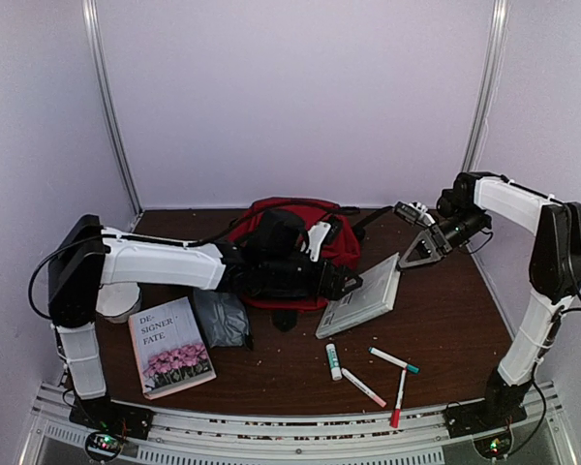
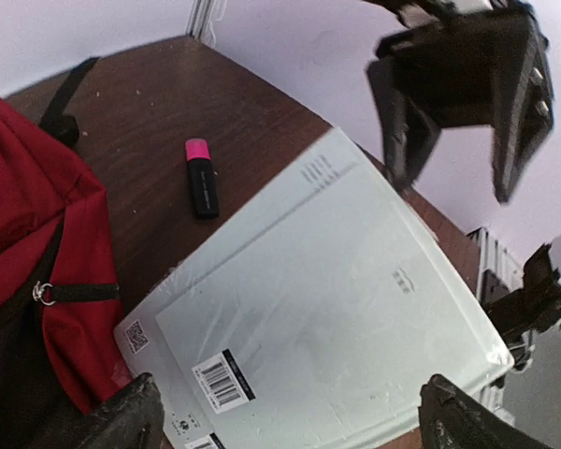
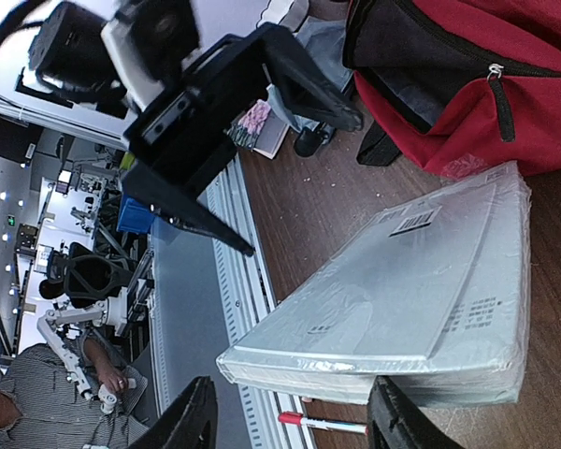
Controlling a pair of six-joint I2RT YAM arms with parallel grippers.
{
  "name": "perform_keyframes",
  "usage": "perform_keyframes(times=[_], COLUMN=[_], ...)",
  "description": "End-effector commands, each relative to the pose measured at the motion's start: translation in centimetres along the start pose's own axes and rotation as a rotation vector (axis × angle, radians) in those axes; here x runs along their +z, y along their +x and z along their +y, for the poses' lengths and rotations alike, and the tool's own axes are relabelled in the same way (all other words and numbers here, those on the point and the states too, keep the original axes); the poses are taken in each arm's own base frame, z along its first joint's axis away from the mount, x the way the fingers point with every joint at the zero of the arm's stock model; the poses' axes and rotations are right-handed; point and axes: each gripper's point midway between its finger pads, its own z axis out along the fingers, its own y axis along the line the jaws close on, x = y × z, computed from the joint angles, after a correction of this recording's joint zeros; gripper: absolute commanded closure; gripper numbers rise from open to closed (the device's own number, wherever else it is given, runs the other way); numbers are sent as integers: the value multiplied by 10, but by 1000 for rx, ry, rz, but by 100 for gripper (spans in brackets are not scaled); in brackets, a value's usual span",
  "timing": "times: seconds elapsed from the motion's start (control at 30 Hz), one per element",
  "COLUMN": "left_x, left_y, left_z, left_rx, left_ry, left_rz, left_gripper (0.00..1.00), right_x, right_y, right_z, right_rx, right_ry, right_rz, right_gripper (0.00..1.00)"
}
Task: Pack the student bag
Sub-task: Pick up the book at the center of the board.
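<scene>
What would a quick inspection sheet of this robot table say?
Surface: brown table, wood-grain.
Job's things: student bag, red, zipped, at the back.
Clutter: wrapped book, flowered book, grey pouch, markers, pink highlighter.
Grippers: left gripper, jaws open over wrapped book; right gripper, jaws open, empty.
Cables: black cable looping off left arm.
Surroundings: pale walls; person in the room beyond.
</scene>
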Motion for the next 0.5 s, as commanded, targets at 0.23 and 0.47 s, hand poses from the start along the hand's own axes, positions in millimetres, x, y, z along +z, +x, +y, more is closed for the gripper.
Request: perform_keyframes(times=[0.23,0.47], left_x=[-1,18], left_y=[52,31], left_z=[-45,-27], left_rx=[815,835], left_ry=[-306,-493], left_rz=[-156,-245], left_gripper=[2,10], right_x=[3,5], right_y=[-14,-12], right_z=[11,13], right_rx=[-39,-43], right_ry=[-94,-97], right_rz=[-28,-20], right_gripper=[45,45])
